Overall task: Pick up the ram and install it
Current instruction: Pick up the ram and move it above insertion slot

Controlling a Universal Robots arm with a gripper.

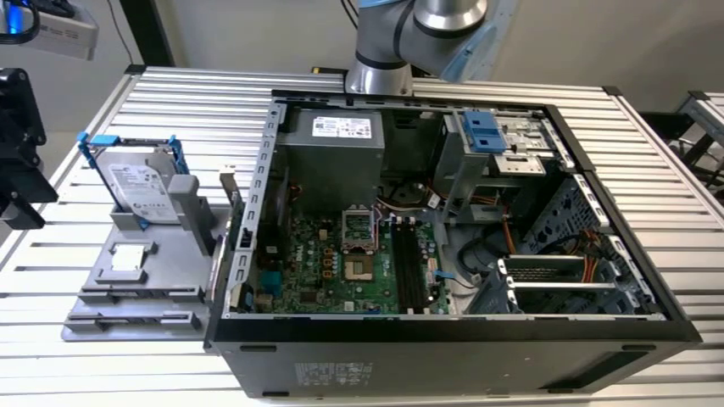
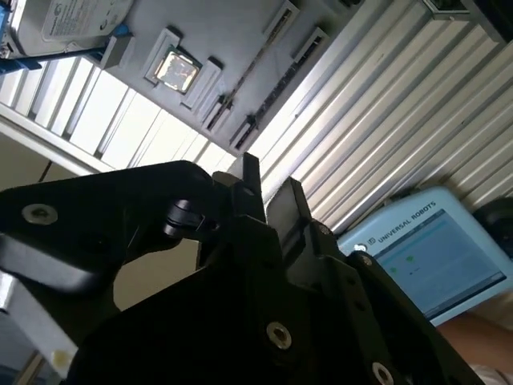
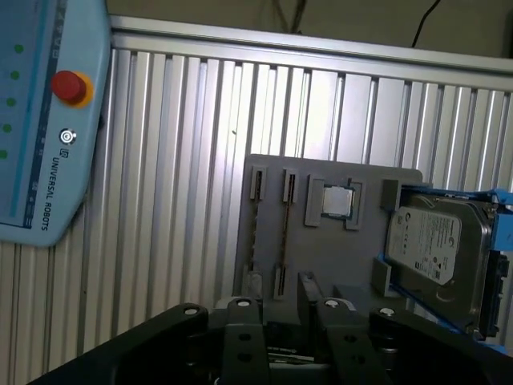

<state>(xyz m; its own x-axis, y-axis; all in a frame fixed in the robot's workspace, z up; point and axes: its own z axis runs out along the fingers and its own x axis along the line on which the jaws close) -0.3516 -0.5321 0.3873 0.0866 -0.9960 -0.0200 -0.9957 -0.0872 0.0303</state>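
Note:
The ram is a thin dark stick standing edge-on in a slot of the grey fixture (image 3: 321, 241); I see the ram (image 3: 284, 237) in the first wrist view and the ram (image 2: 258, 58) in the second wrist view. My gripper (image 2: 268, 191) hovers well above the slatted table, off to one side of the fixture. It is open by a narrow gap with nothing between its fingers. In the exterior view the open computer case (image 1: 453, 331) lies on the table, with the motherboard's long black slots (image 1: 408, 264) exposed.
On the fixture (image 1: 136, 280) also sit a silver hard drive in a blue frame (image 1: 142, 186) and a small square chip (image 1: 130, 254). A light-blue teach pendant (image 3: 48, 120) is held by a person over the table's edge beside it. The arm's base (image 1: 385, 59) rises behind the case.

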